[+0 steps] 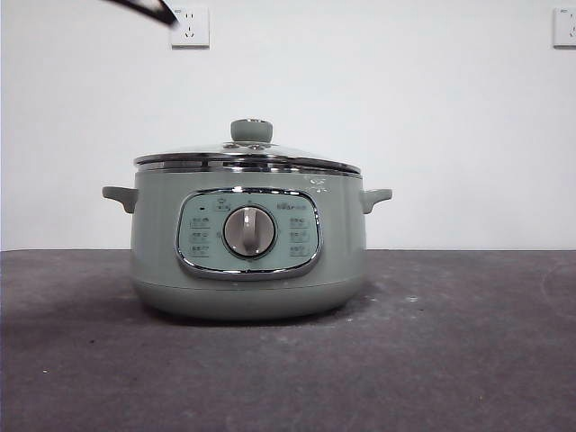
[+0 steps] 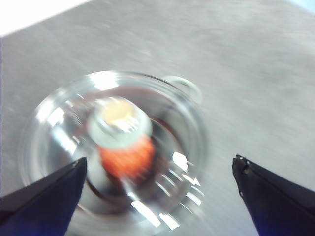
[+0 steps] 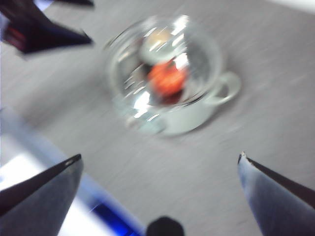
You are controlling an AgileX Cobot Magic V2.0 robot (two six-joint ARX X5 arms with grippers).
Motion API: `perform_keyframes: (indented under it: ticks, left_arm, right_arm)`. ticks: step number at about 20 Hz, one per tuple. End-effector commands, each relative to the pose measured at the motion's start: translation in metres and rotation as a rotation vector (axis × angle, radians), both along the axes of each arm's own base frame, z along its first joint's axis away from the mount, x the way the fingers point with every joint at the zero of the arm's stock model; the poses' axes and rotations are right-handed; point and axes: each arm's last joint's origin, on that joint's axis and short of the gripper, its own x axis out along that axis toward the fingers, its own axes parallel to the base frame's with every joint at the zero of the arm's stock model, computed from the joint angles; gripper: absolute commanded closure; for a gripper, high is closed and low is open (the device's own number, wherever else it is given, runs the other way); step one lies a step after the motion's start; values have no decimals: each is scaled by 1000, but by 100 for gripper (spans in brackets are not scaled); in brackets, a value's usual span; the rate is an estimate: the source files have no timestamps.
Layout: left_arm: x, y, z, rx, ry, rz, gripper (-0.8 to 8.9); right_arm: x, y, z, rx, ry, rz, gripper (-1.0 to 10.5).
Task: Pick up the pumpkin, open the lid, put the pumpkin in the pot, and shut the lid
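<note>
Pot point(image 1: 247, 270) standing upright on the grey counter point(image 1: 468, 360), control panel and dial facing the front camera, a small handle sticking out at each side. Lid point(image 1: 247, 157) seated flat on the rim, closing the pot, green knob on top in the middle. From the front, nothing of the pumpkin visible.

Seen from above in the left wrist view, blurred: pumpkin point(image 2: 127, 158) inside the pot, showing orange through the glass lid point(image 2: 64, 128), partly under the knob. Left gripper point(image 2: 160, 169) well above the pot, jaws spread wide, holding nothing, one jaw over the lid's edge in the picture and the other over bare counter point(image 2: 256, 73).

Same from the right wrist view, also blurred: pumpkin point(image 3: 167, 78) inside the pot point(image 3: 189, 120), under the closed lid point(image 3: 128, 64). Right gripper point(image 3: 160, 164) high and off to one side of the pot, jaws wide apart, empty. Left gripper point(image 3: 37, 29) dark near a corner of that view, apart from the pot.

In the front view, only a black tip of an arm point(image 1: 144, 9) at the top left, by a wall socket point(image 1: 190, 27).
</note>
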Motion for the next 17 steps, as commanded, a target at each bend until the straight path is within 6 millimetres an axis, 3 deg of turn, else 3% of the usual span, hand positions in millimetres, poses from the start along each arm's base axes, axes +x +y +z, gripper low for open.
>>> perform_keyframes:
  ticks: [1, 2, 3, 4, 5, 9, 17]
  left_arm:
    - [-35, 15, 20, -62, -7, -65, 478]
    - [-48, 21, 25, -76, -10, -83, 573]
    - [-61, 28, 29, -84, -17, -89, 698]
    - [-71, 33, 32, -86, -23, -89, 816]
    - [-80, 38, 35, -89, -28, -89, 820]
    - [-101, 49, 40, -93, -48, -83, 821]
    - [-103, 50, 39, -86, -36, -82, 817]
  right_arm:
    - [4, 6, -4, 31, 82, 67, 354]
    - [6, 8, -6, 33, 106, 82, 379]
    - [7, 10, -8, 31, 129, 97, 512]
    - [8, 11, -9, 17, 137, 107, 705]
    - [10, 12, -10, 7, 136, 114, 920]
    - [11, 12, -10, 3, 122, 121, 948]
    - [9, 11, -9, 18, 134, 100, 947]
